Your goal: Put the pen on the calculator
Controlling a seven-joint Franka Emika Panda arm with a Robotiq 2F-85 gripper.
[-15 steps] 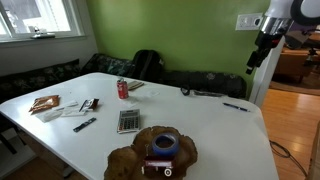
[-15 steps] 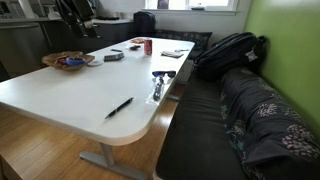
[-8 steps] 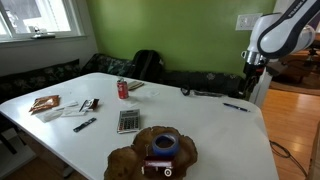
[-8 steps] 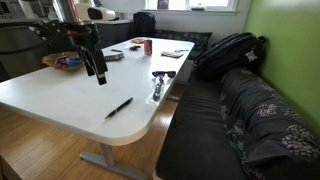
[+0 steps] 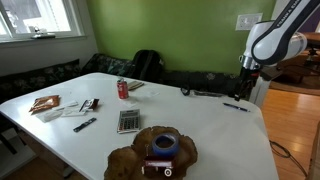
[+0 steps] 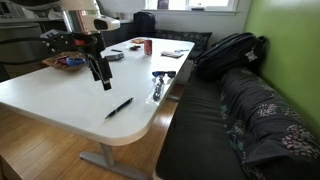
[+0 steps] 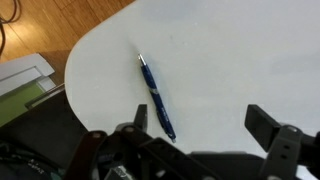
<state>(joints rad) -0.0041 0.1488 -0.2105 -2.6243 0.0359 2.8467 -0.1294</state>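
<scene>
Gripper [image 7: 205,128] hovers over pen [image 7: 157,95], jaws spread wide, nothing held. Pen lies flat near table [image 7: 235,50] corner, long axis slanting (off-centre under gripper). Calculator [image 5: 128,121] well apart, mid-table.

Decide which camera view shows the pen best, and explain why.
The wrist view: the pen lies large on the white table, its blue barrel clear. In both exterior views the pen is only a thin dark line near the table edge.
</scene>
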